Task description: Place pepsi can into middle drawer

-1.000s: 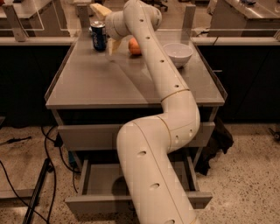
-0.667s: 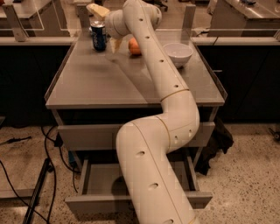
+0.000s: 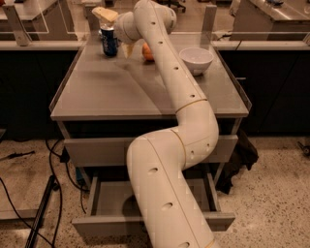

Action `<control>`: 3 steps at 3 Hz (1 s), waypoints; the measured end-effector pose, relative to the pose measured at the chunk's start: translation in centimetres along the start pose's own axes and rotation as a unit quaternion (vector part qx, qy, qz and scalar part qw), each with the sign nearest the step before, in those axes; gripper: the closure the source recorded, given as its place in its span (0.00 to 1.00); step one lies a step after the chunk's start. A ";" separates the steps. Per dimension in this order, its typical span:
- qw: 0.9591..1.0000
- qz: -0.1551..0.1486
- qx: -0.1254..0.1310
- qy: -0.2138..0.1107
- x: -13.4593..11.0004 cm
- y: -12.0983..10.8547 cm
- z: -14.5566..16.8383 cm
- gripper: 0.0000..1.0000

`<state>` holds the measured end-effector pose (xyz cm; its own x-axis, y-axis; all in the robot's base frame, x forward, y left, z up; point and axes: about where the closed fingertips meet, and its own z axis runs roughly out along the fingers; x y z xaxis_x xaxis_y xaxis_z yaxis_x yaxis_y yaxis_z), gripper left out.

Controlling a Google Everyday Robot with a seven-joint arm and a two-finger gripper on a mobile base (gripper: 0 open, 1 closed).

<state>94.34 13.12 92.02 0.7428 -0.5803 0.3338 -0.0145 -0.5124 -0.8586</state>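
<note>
The pepsi can (image 3: 110, 41), dark blue with a silver top, stands upright at the far left of the grey table (image 3: 121, 92). My gripper (image 3: 116, 32) is right at the can. One pale finger (image 3: 104, 14) is over the can's top and the other (image 3: 128, 49) hangs just to its right. The fingers stand apart and do not clamp the can. The middle drawer (image 3: 104, 224) is pulled open below the table, and my arm hides much of its inside.
An orange (image 3: 146, 52) lies just right of the gripper, partly behind the arm. A white bowl (image 3: 196, 59) stands at the far right. The upper drawer front (image 3: 97, 150) is closed. Cables (image 3: 51, 169) trail on the floor at the left. Low rails edge the table's sides.
The gripper has turned slightly in place, at the can. The can, orange and bowl have not moved.
</note>
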 end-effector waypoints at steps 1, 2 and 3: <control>0.998 -0.064 -0.006 0.005 -0.1 0.1 0.5 0.00; 0.989 -0.149 -0.014 0.012 -0.2 -0.1 0.8 0.00; 0.976 -0.216 -0.019 0.017 0.0 0.0 1.0 0.00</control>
<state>94.97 13.77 91.60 0.6632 -0.3254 0.6739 0.2689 -0.7368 -0.6204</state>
